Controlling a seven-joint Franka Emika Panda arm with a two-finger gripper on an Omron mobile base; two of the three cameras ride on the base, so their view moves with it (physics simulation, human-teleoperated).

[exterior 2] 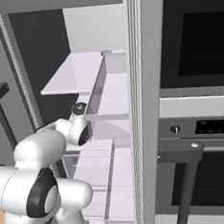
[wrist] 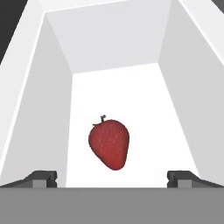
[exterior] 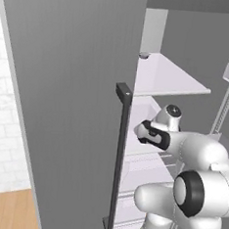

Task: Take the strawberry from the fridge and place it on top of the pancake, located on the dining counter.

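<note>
The strawberry (wrist: 109, 143), red with a small dark stem, lies on the white floor of a deep fridge bin (wrist: 52, 109). My gripper (wrist: 112, 179) is open just above it, its fingertips (wrist: 43, 178) spread wide to either side of the berry and clear of it. The fridge (exterior: 68, 107) stands open, its grey door with a dark bar handle (exterior: 117, 156) to my left. My arm (exterior: 156, 135) reaches into the compartment below a white shelf (exterior: 169, 77). The pancake and the dining counter are out of view.
The bin's white walls close in around the berry on three sides. The other fridge door (exterior 2: 144, 106) carries white door bins (exterior 2: 110, 99). A black-glass wall oven (exterior 2: 199, 44) with a bar handle (exterior 2: 184, 151) stands to the right. A white brick wall (exterior: 2, 126) is at far left.
</note>
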